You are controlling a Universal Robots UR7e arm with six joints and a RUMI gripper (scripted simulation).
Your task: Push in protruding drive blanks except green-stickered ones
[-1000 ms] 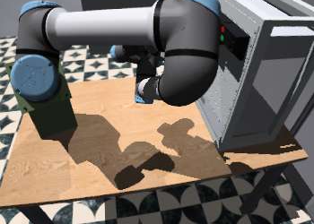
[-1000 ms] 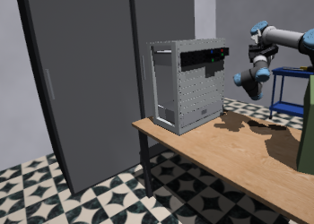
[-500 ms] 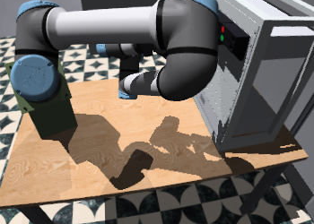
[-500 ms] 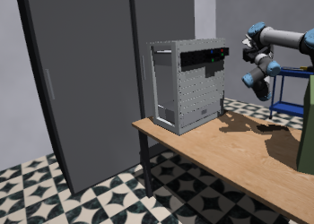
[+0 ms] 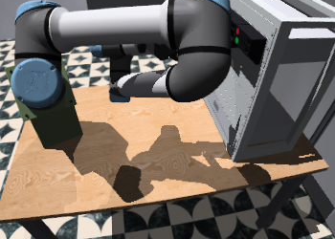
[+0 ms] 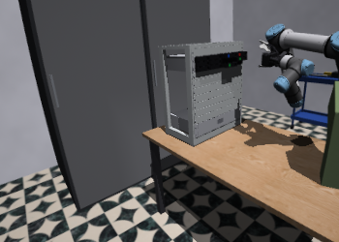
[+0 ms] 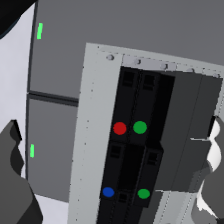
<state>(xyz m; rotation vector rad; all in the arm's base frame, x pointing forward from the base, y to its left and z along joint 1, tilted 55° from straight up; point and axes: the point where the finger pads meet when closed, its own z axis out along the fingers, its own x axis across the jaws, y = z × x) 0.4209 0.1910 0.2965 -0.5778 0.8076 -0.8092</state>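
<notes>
The grey rack (image 5: 224, 107) (image 6: 213, 111) (image 7: 91, 125) stands at the far end of the wooden table (image 5: 144, 129) (image 6: 252, 165). Black drive blanks (image 5: 249, 43) (image 6: 220, 61) fill its top front rows and stick out a little. In the wrist view one blank has a red sticker (image 7: 119, 128), one a blue sticker (image 7: 108, 192), and two have green stickers (image 7: 140, 127) (image 7: 144, 193). My gripper (image 6: 264, 58) (image 7: 114, 119) is open and empty. It hangs in the air level with the blanks, facing the rack front and a clear gap away from it. In the top view the arm hides it.
Two tall dark cabinets (image 6: 97, 92) stand behind the rack. The arm's green base block (image 5: 48, 115) (image 6: 331, 150) sits at the table's other end. A blue shelf cart (image 6: 315, 111) stands beyond the table. The arm's elbow (image 5: 201, 43) hangs close to the rack front.
</notes>
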